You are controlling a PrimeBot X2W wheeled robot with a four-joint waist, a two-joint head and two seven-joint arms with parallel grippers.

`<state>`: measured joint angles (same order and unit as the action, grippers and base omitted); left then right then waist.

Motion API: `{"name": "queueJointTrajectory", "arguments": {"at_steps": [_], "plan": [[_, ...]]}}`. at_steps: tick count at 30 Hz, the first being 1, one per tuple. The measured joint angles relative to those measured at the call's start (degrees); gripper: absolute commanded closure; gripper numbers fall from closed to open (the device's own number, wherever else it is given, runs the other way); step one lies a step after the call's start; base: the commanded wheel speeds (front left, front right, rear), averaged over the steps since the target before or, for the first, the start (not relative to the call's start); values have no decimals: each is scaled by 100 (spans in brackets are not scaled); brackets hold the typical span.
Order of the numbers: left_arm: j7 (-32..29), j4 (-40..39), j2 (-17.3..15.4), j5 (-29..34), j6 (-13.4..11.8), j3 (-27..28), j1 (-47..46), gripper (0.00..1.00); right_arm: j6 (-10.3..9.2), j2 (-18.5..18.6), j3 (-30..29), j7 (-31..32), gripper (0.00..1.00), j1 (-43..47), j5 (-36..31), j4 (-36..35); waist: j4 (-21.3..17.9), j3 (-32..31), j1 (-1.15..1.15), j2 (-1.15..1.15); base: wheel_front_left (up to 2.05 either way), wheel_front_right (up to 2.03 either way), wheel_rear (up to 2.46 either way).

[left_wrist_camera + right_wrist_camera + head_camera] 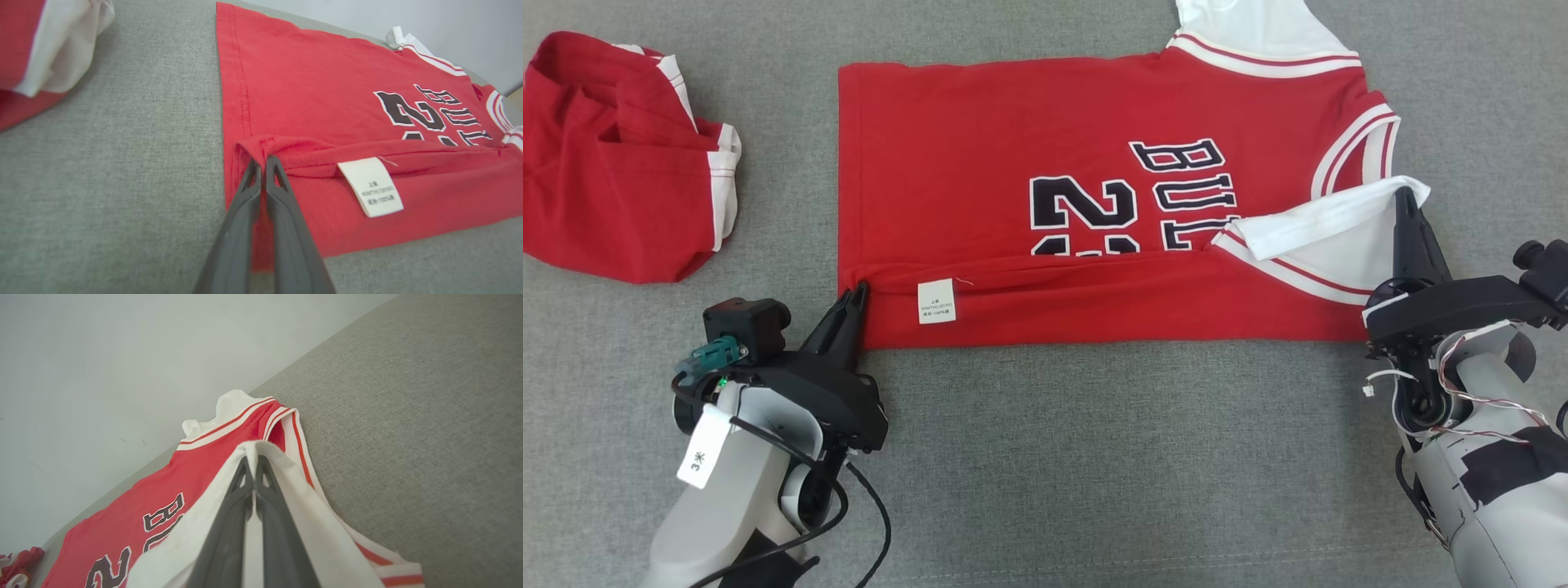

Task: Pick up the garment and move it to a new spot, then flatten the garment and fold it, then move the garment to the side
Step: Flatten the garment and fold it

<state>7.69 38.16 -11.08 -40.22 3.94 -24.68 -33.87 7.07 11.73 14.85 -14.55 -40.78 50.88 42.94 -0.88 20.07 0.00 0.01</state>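
Note:
The garment (1013,171) is a red jersey with white sleeves and black lettering, spread flat on grey cloth, its near edge folded up over the number. My left gripper (857,292) is shut on the folded hem corner at the jersey's lower left (261,151), beside a white care label (937,301). My right gripper (1405,196) is shut on the white sleeve (1331,216), holding it lifted over the jersey's right side. In the right wrist view the fingertips pinch the white sleeve fold (255,451).
A second red and white garment (621,163) lies crumpled at the far left, also seen in the left wrist view (41,49). A pale wall (122,355) rises behind the grey surface (1094,457).

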Motion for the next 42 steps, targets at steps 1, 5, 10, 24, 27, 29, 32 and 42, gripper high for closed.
{"name": "queueJointTrajectory", "arguments": {"at_steps": [1, 5, 10, 24, 27, 29, 32, 42], "plan": [[9, 15, 1, 0, 11, -3, -2, 100, 0, 0, 8, 0, 100, -12, 0, 23, 6, 4, 0, 0, 0, 0, 0], [56, 66, 23, 0, 18, -15, -27, 100, 0, 2, 7, 0, 100, -66, 0, 146, 26, 16, 0, 0, 0, 0, 0], [108, 145, 27, 1, 66, -26, -122, 100, 0, 2, -47, 0, 100, -135, 0, 252, 37, 30, 0, 0, 0, 0, 0], [174, 445, 70, 1, 119, -59, -350, 100, 1, -38, -86, 0, 90, -325, -11, 499, 54, 105, 0, 0, 0, 0, 0], [175, 525, 81, 1, 120, -65, -378, 21, 1, -59, -77, 0, 31, -389, -54, 521, 51, 116, 0, 0, 0, 0, 0], [182, 566, 85, 1, 121, -70, -419, 0, 1, -82, -78, 0, 7, -417, -54, 530, 48, 118, 0, 0, 0, 0, 0], [209, 595, 88, 2, 157, -70, -467, 0, 1, -109, -85, 0, 0, -433, -60, 546, 42, 111, 0, 0, 0, 0, 0], [405, 645, 112, 46, 168, -90, -527, 0, 1, -119, -170, 0, 0, -441, -100, 631, 29, 8, 0, -1, 0, 0, 0]]}}
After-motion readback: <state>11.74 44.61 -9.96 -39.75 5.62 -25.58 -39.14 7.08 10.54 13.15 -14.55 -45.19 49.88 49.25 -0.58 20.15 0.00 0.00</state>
